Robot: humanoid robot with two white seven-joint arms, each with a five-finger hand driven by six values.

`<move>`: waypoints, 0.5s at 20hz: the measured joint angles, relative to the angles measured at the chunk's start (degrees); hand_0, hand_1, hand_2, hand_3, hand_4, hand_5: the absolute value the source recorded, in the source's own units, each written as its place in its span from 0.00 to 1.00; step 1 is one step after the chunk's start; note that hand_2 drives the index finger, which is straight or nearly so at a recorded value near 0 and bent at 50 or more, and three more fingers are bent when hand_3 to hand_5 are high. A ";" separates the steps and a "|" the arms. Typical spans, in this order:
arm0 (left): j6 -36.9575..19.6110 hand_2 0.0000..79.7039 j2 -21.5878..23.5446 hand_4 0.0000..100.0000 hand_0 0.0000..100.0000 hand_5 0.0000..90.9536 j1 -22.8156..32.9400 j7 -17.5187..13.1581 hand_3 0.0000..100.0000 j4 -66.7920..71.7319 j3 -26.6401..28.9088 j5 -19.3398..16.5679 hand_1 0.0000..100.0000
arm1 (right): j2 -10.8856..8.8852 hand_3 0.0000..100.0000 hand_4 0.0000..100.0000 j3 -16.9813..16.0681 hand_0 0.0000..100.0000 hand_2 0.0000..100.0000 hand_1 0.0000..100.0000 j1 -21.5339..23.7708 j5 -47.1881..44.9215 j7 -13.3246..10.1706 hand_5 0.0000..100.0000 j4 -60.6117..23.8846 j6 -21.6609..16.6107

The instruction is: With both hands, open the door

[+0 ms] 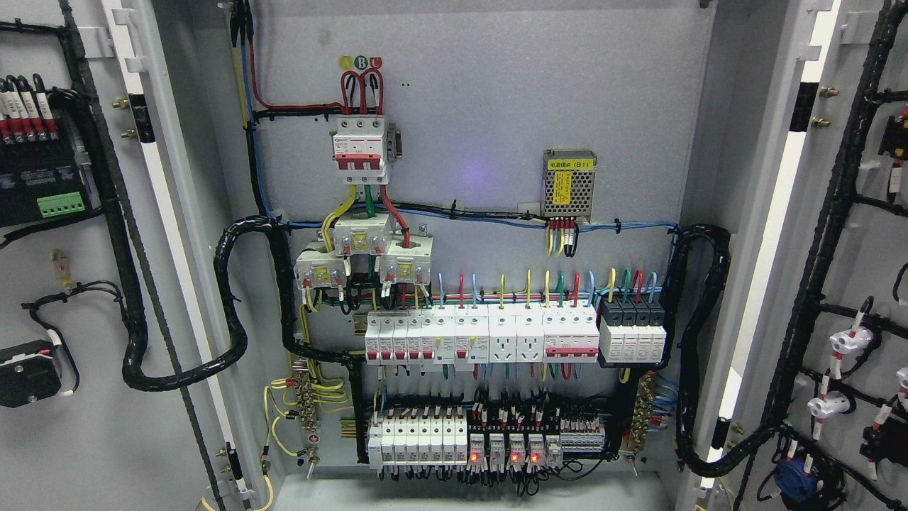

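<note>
- Fingers: neither hand nor arm of the robot shows anywhere in the head view, so I cannot tell whether the fingers are apart, together or clamped on anything.
- The task's thing, the cabinet's double door, already stands wide: the left door leaf (85, 440) fills the 9 o'clock side, its inner face turned to the camera, and the right door leaf (816, 234) does the same at 3 o'clock.
- Between them the cabinet's back panel (482, 92) is fully exposed. A three-pole main breaker (360, 147) sits toward 11 o'clock, and a small mesh-cased power supply (569, 186) with a yellow label lies to its right, toward 1 o'clock.
- Below centre runs a row of white circuit breakers and sockets (482, 339). Lower, toward 6 o'clock, a row of relays (507, 448) shows red lights.
- Black wire looms (230, 312) loop from the panel out to each leaf near the hinges.
- Judged step: the opening looks complete, with both leaves swung out past the frame.
- Judged next move: little remains. If anything, the hands keep clear of the live wiring and the looms, or nudge a leaf wider by its outer edge only.
</note>
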 measured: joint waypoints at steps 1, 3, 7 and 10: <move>0.00 0.00 -0.07 0.00 0.12 0.00 -0.15 0.13 0.00 1.77 0.30 0.05 0.56 | 0.28 0.00 0.00 0.09 0.07 0.00 0.14 -0.15 0.48 -0.89 0.00 1.57 1.64; 0.00 0.00 -0.22 0.00 0.12 0.00 -0.57 0.17 0.00 5.10 1.09 0.11 0.56 | 0.82 0.00 0.00 0.28 0.07 0.00 0.14 -0.34 1.34 -3.42 0.00 4.68 3.74; 7.79 0.00 -0.42 0.00 0.12 0.00 -1.37 -0.09 0.00 9.99 2.88 0.34 0.56 | 1.59 0.00 0.00 0.62 0.07 0.00 0.14 -0.68 3.10 -7.31 0.00 9.08 9.04; 15.79 0.00 -0.54 0.00 0.12 0.00 -1.86 -0.12 0.00 12.82 4.30 0.68 0.56 | 2.03 0.00 0.00 0.80 0.07 0.00 0.14 -1.31 4.39 -8.15 0.00 11.53 13.05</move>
